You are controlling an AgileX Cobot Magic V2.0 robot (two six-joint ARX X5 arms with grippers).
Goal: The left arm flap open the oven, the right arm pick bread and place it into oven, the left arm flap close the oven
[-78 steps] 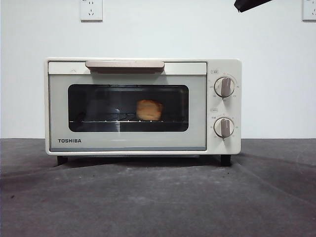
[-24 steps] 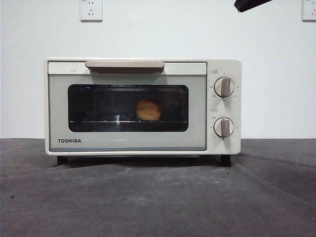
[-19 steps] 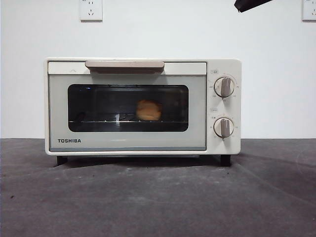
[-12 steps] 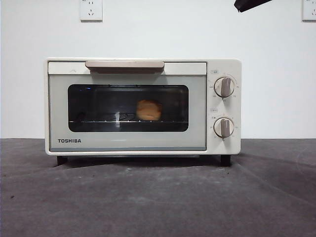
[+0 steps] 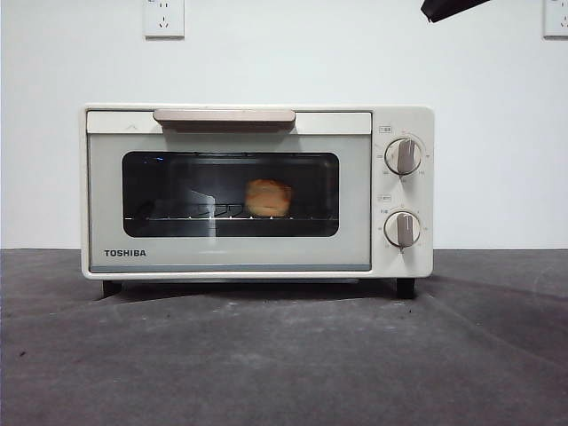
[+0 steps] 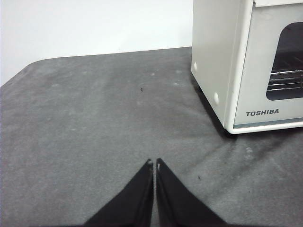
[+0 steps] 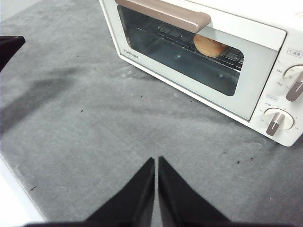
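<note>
Dark grey felt-like table cover across lower frame, plain white wall behind, white wall socket upper left, second socket at upper right edge

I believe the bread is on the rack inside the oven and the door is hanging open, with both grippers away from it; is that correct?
Not quite: the oven door is shut, as the front view shows. The bread sits on the rack behind the glass, and the left gripper and right gripper are both away from it.

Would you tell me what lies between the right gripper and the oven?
Only bare grey mat: in the right wrist view nothing sits between the right gripper and the oven.
</note>
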